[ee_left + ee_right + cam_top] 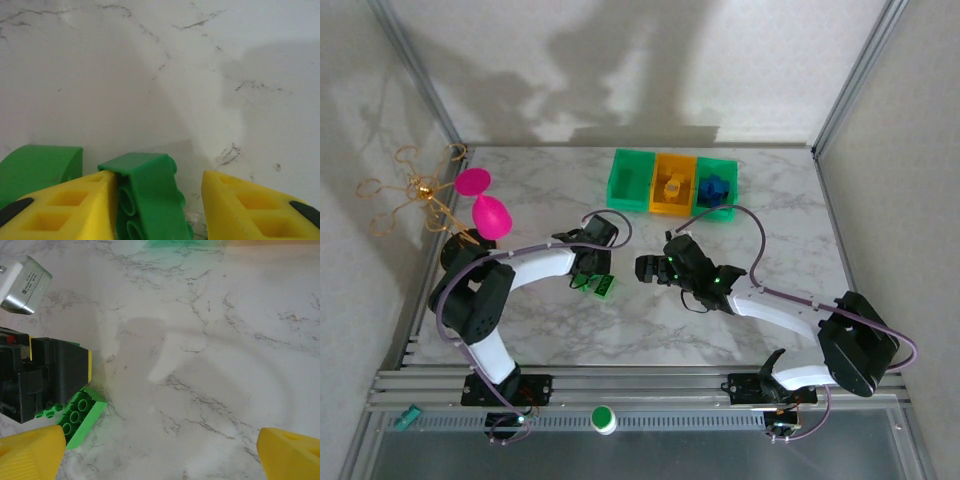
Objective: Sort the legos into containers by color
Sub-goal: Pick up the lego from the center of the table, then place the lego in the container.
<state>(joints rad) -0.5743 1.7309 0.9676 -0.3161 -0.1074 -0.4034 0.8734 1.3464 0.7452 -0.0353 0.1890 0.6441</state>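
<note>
From above: left gripper (590, 280) hangs low over green legos (603, 287) on the marble (520, 330), well short of the containers (617, 187); right gripper (645, 267) is nearby. Left wrist: jaws parted, one of the green legos touching a single finger (65, 207) (gap on the other side). Right wrist: jaws spread wide, nothing between.

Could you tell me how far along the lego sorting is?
Done: a yellow brick in the yellow-orange bin, blue bricks in the right green bin. In hand: the left gripper straddles a green brick, not clamped. Left: it and two other green pieces; the left green bin looks empty.
</note>
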